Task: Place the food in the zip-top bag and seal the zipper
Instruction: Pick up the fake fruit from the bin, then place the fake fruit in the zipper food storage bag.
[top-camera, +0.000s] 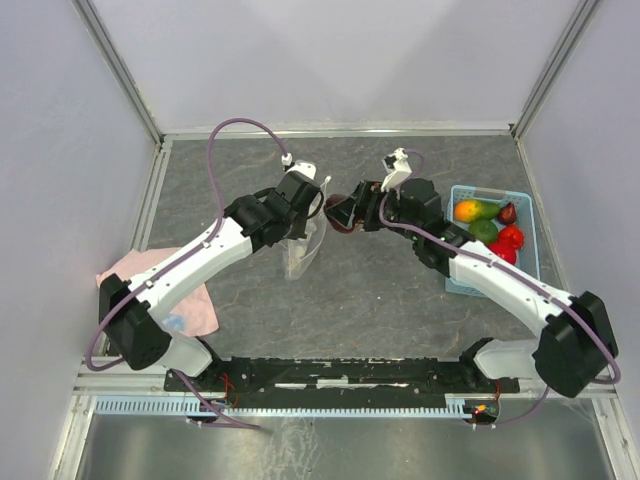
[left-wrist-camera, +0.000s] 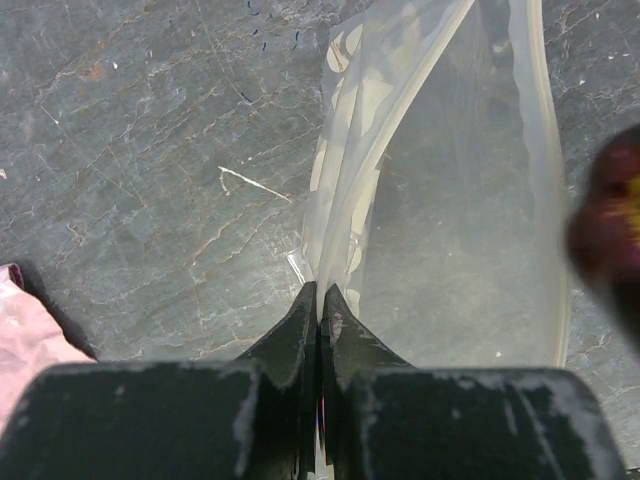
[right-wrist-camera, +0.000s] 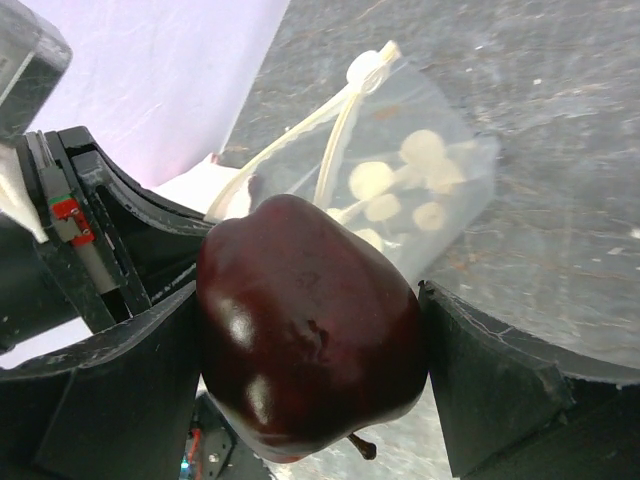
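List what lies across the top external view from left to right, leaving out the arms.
pink cloth → zip-top bag → dark maroon fruit → light-blue basket, which holds the rest of the fruit

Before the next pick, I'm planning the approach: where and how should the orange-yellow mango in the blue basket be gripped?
Probably across the narrow middle of the orange-yellow mango, from straight above: it lies on its side along the far wall of the light-blue perforated plastic basket, whose walls block a sideways approach.
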